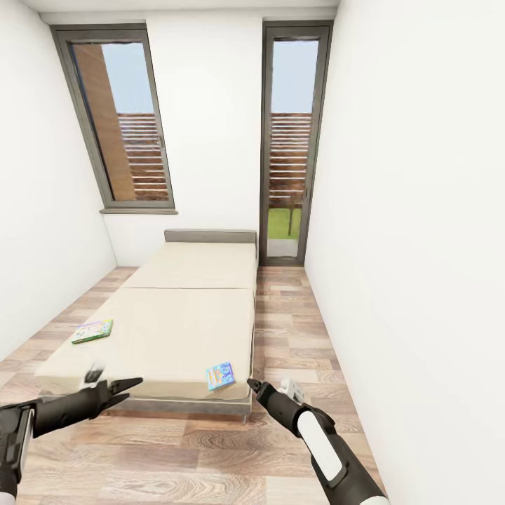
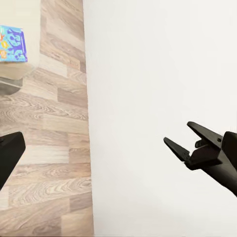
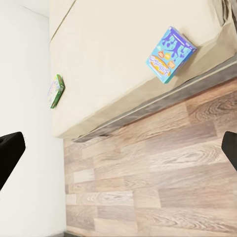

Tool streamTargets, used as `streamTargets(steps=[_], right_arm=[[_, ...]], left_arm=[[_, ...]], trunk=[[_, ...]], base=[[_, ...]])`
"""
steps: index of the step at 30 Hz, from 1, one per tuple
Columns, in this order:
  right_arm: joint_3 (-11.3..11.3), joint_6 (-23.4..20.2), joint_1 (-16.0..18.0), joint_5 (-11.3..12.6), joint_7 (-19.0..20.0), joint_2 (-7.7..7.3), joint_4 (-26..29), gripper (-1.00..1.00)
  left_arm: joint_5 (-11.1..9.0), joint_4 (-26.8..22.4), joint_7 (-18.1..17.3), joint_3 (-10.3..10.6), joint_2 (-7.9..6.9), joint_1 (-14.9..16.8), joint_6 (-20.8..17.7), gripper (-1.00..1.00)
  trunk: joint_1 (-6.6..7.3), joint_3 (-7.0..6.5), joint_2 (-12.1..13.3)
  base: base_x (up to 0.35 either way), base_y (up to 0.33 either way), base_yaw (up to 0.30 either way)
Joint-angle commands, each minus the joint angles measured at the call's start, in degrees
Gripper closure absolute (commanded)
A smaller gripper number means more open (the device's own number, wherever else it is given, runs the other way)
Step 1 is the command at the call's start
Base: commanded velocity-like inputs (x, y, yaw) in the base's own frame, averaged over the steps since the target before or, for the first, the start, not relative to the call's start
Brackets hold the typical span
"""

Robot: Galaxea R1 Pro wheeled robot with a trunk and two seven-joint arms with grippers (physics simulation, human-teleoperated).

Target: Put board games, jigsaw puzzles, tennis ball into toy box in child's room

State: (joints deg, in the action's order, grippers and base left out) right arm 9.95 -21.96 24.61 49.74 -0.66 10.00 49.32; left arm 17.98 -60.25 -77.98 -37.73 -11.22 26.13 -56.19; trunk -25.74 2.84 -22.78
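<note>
I'm at the foot of the bed (image 1: 189, 330), both arms out low in front of me, and two of the board games are waiting on the mattress. The small blue board game (image 1: 220, 376) lies flat at the near corner of the bed, just ahead of my right claw (image 1: 254, 386) and a little to its left; from my right wrist I see it sitting right at the mattress edge (image 3: 170, 54), above the dark frame. That is handy: a box at the edge can be taken from the side without reaching far over the bed.

The green-edged board game (image 1: 92, 331) lies flat too, near the left edge of the mattress, ahead of my left claw (image 1: 130, 390) and further off than the blue one is from the right. My right wrist catches it as well (image 3: 56, 91), well apart from the blue box.

Both arms hover over the wood floor (image 1: 210, 449), short of the bed, touching nothing. My left claw is spread open and carries nothing. My right claw is open too, its fingers (image 2: 180, 147) clearly parted, empty.

I judge the blue box the natural first pick for the right claw. The toy box and the tabletop are somewhere behind this view.
</note>
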Motion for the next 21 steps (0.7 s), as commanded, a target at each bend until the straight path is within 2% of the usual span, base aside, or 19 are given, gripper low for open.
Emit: streamTargets(steps=[1,4,8,10,15,16,21], right_arm=[[-0.05,-0.19,0.04,0.33,0.17,0.00,0.09,-1.00],[-0.09,-0.20,0.02,0.47,1.40,0.00,1.16,-1.00],[-0.03,-0.21,0.03,0.22,2.20,0.00,6.04,-1.00],[0.08,-0.20,0.02,0.09,2.26,0.00,8.64,-1.00],[0.21,-0.08,0.03,-0.04,2.42,0.00,12.32,-1.00],[0.20,-0.05,0.03,-0.07,2.47,0.00,12.67,-1.00],[0.30,0.85,0.04,-0.20,2.59,0.00,13.05,-1.00]], left_arm=[[0.57,0.38,-0.03,-0.14,0.07,0.11,-0.60,-1.00],[0.71,0.90,0.71,-0.15,0.12,0.14,-0.64,-1.00],[0.97,1.38,1.91,-0.15,0.27,0.15,-0.60,-1.00],[0.93,1.91,3.81,-0.15,0.37,0.15,-0.55,-1.00],[0.19,5.90,13.24,-0.17,1.42,0.32,0.52,-1.00],[-0.01,7.70,16.56,-0.20,2.07,0.58,1.95,-1.00],[-1.35,14.71,25.90,-0.23,3.96,3.33,8.34,-1.00]], trunk=[[-0.04,0.14,-0.14],[-0.04,0.14,-0.14],[-0.04,0.14,-0.14],[-0.04,0.14,-0.14],[-0.04,0.14,-0.14],[-0.04,0.14,-0.14],[-0.04,0.14,-0.14]], base=[[0.000,0.000,0.000],[0.000,0.000,0.000],[0.000,0.000,0.000],[0.000,0.000,0.000],[0.000,0.000,0.000],[0.000,0.000,0.000],[0.000,0.000,0.000]])
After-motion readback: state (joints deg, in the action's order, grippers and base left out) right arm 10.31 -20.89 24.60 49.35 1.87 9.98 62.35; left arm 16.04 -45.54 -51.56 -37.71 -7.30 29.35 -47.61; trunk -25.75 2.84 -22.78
